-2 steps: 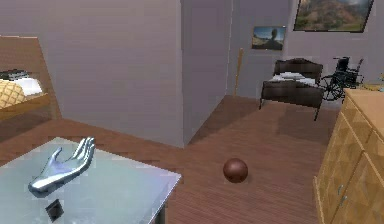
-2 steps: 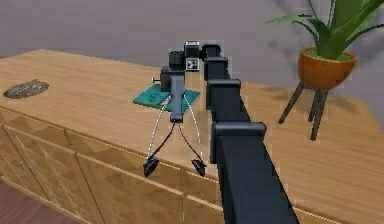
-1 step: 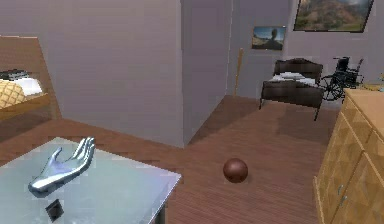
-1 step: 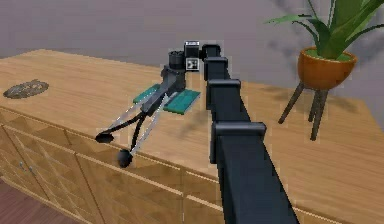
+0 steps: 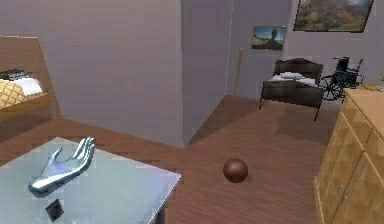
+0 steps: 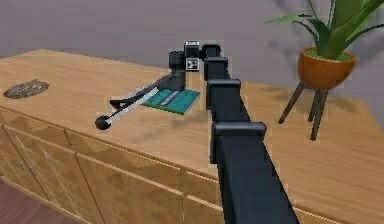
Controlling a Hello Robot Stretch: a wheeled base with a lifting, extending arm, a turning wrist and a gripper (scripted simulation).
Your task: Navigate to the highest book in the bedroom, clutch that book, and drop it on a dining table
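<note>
My arm (image 6: 235, 140) reaches over the sideboard (image 6: 70, 100). The gripper (image 6: 110, 112) is at a flat teal book (image 6: 172, 99); I cannot tell whether it holds anything. The orange pot (image 6: 325, 68) contains a plant (image 6: 340, 25).

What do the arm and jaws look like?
The arm is a black square bar in stepped telescoping segments. Two small white squares with black marks sit at its end, beside a dark body with thin jaws, one tipped by a dark ball.

Silver sculpture (image 5: 62, 166) on grey table (image 5: 125, 188); brown ball (image 5: 235, 170) on floor (image 5: 200, 135).
</note>
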